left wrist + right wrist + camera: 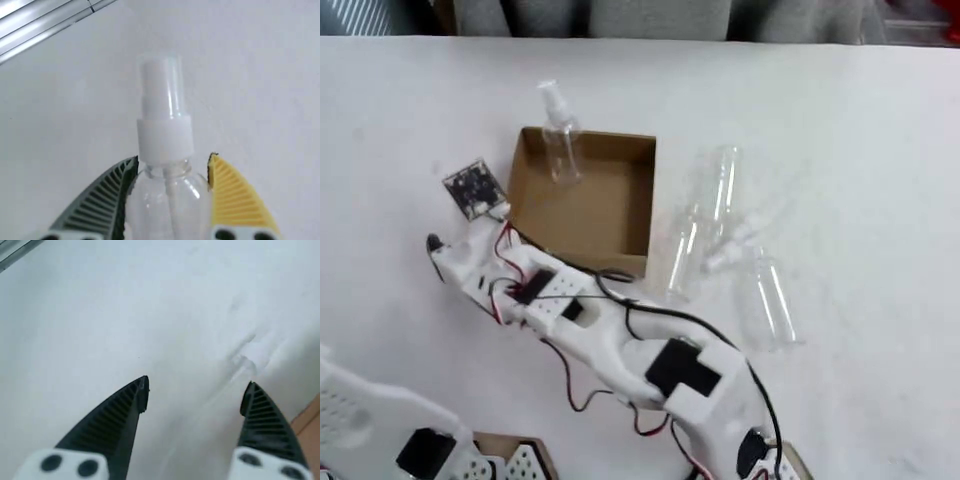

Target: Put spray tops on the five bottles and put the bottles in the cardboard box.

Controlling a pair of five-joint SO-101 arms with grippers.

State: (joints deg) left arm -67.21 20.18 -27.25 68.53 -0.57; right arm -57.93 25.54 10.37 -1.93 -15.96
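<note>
Gripping a capped bottle (167,202) with the left gripper (172,160), leaving the right gripper (196,385) spread, empty.
Carry over the cardboard box (610,212), lower beside the other bottle (560,148), then release.

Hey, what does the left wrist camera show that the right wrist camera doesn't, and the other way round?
Left wrist view: a clear plastic bottle wearing a white spray top, gripped at its shoulders by the grey-and-yellow left claw. Right wrist view: the black right claw, open with nothing between its tips, plus a brown cardboard edge. Both: the white table underneath.
</note>
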